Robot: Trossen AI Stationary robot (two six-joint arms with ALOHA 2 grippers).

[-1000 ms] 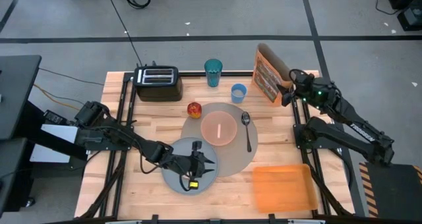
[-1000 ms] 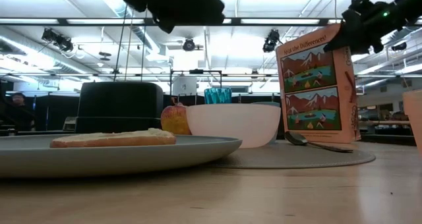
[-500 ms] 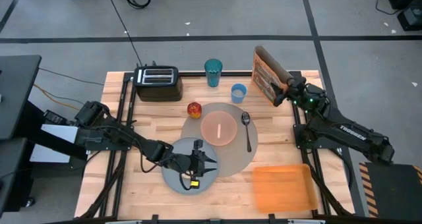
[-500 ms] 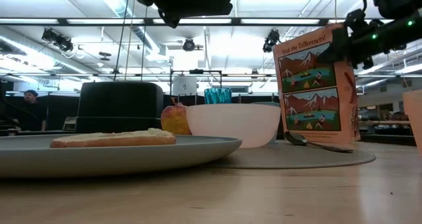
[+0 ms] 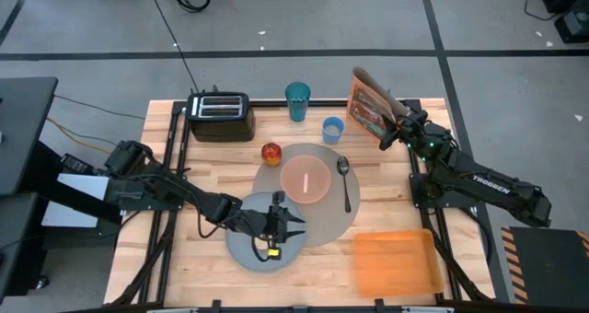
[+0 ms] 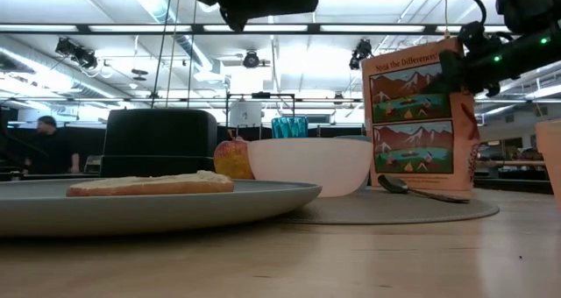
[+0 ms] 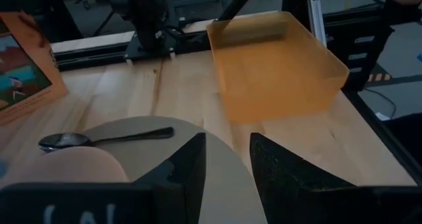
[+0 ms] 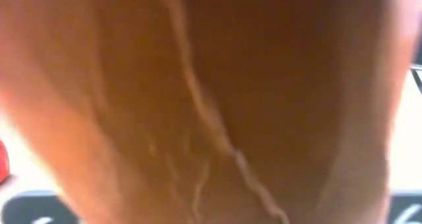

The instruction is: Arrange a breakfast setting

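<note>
Over at the far right corner of the counter (image 5: 212, 170), the right tool (image 5: 398, 132) is clamped on the orange cereal box (image 5: 370, 107), which looks tilted from above. Left tool (image 5: 276, 228) hovers over the grey-blue plate (image 5: 241, 247), fingers (image 7: 188, 168) narrowly apart, gripping nothing. Toast (image 6: 151, 185) lies flat on that plate. Pink bowl (image 5: 305, 179) sits mid-mat (image 5: 329, 225), spoon (image 5: 345, 181) just beside it on the mat, apple (image 5: 271, 153) at the mat's edge, small blue cup (image 5: 332, 129) near the box.
</note>
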